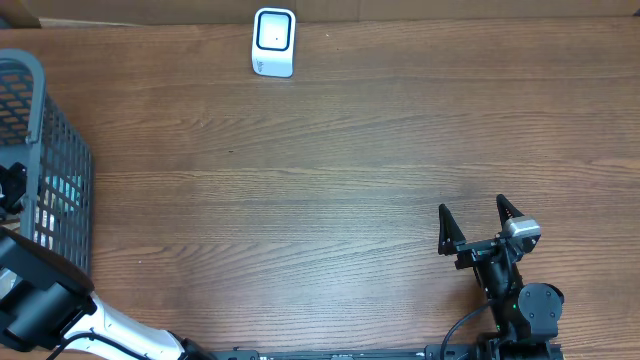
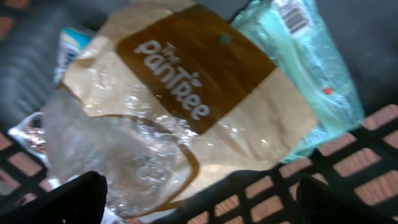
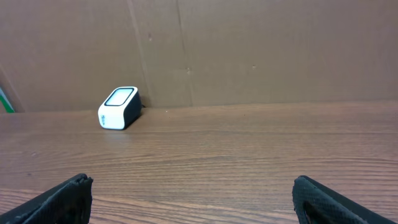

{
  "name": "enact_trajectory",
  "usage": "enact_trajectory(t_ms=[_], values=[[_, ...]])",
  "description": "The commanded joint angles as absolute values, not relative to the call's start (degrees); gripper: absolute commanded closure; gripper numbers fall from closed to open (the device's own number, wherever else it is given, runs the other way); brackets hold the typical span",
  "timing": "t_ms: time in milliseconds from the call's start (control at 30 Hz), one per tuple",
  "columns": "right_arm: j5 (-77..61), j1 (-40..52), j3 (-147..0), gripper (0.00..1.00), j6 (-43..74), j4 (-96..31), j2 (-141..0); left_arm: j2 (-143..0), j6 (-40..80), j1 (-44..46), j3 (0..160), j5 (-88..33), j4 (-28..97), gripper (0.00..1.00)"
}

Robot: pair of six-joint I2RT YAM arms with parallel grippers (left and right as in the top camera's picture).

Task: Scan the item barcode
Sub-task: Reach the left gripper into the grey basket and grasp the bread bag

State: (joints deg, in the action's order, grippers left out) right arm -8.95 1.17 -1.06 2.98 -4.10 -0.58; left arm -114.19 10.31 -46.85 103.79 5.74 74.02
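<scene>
The right hand rests at 5 o'clock on the brown wood-grain worktop, nearest the robot's base. Its fingers stand apart and hold nothing. It points toward 12 o'clock, which suggests a standby position clear of the transfer path.

The left hand hangs inside the dark grey plastic mesh basket at 9 o'clock on the worktop. Its fingers are spread wide, one at each lower corner of the left wrist view, and clamp nothing. Whether they touch the contents cannot be determined.

Between the fingers lies the tan and brown crinkled plastic bag printed "PanTree". This is probably the item to scan, since the hand is centred over it. The bag lies slanted on the basket floor, label side up. No barcode shows on this face, so the bag probably needs turning before presentation.

At 1 o'clock of the bag, partly under it, lies a mint-green plastic packet. A printed barcode is exposed at its far end.

The white box-shaped barcode scanner stands near 12 o'clock at the worktop's far edge, well apart from both hands. Its window faces upward, so an item lowered over it presents its code.

The step in hand is the pick, not yet made. Thin film may slip or crumple in the grasp.
</scene>
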Motion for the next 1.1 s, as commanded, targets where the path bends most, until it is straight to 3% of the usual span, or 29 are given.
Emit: enact_trajectory(t_ms=[0, 833, 900, 1033, 1067], values=[[-8.7, 1.0, -0.5, 0.0, 3.0, -3.9, -0.2, -114.8, 8.5, -46.2, 102.7, 9.7, 73.4, 0.01], [-8.7, 1.0, -0.5, 0.0, 3.0, -3.9, -0.2, -114.8, 2.5, -45.5, 84.2, 12.9, 58.5, 0.01], [-8.7, 1.0, -0.5, 0.0, 3.0, -3.9, -0.2, -114.8, 2.5, -45.5, 83.4, 13.0, 58.2, 0.07], [-8.7, 1.0, -0.5, 0.0, 3.0, -3.9, -0.2, -114.7, 2.5, -45.5, 83.2, 13.6, 58.3, 0.48], [-8.7, 1.0, -0.5, 0.0, 3.0, -3.9, -0.2, -114.7, 2.5, -45.5, 83.2, 13.6, 58.3, 0.66]])
